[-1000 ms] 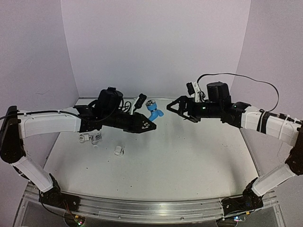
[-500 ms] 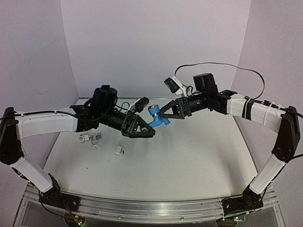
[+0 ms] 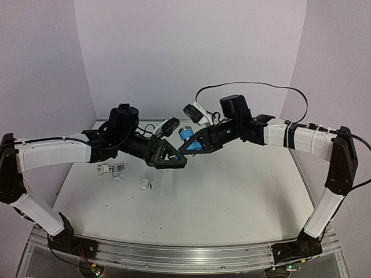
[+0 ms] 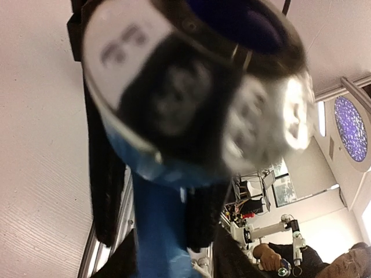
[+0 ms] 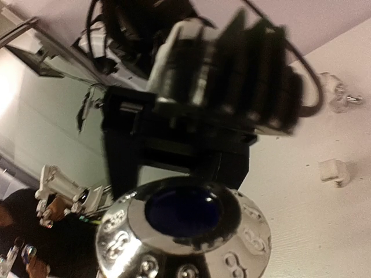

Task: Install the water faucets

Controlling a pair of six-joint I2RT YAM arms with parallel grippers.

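Note:
The light blue water faucet (image 3: 186, 139) hangs in the air above the middle of the table, its silver knob end (image 3: 185, 130) up. My left gripper (image 3: 175, 155) holds it from the left, and the blue body (image 4: 156, 226) sits between its black fingers (image 4: 107, 191). From the right, my right gripper (image 3: 196, 145) is shut on the same faucet. In the right wrist view the silver end (image 5: 182, 231) fills the bottom, hiding the right fingers. The silver water faucet (image 3: 111, 169) lies on the table at the left.
A small white fitting (image 3: 145, 184) lies on the table near the silver faucet, and shows again in the right wrist view (image 5: 333, 171). White walls stand at the back and both sides. Cables loop above the right arm (image 3: 278, 90).
My right arm swung left to the blue faucet and its jaws closed on it. The left gripper dropped slightly with the faucet and its grip eased a little.

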